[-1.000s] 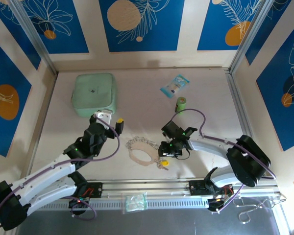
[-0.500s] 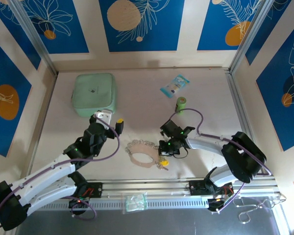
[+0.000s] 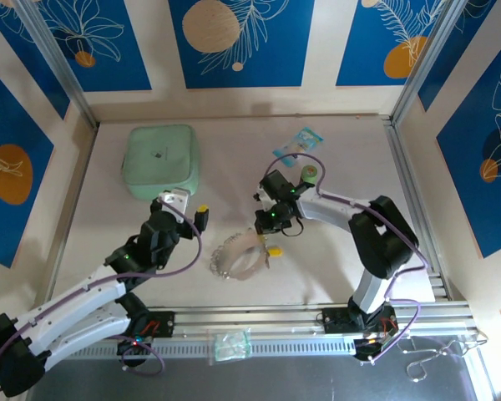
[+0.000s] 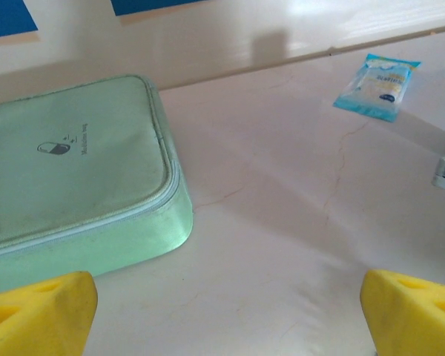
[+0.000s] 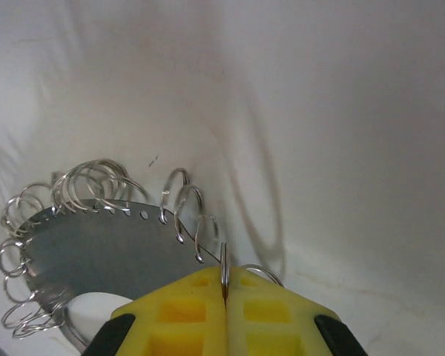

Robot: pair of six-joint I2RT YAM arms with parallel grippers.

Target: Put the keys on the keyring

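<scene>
The right tool point(image 5: 225, 295) is pinching one thin wire loop of the keyring point(image 5: 96, 256), which is lying mid-way across the worktop point(image 3: 334, 271) toward its near edge; that sliver could be slipping free, or dragging the keyring over the worktop, while the left tool point(image 4: 226, 315) is hanging spread
</scene>
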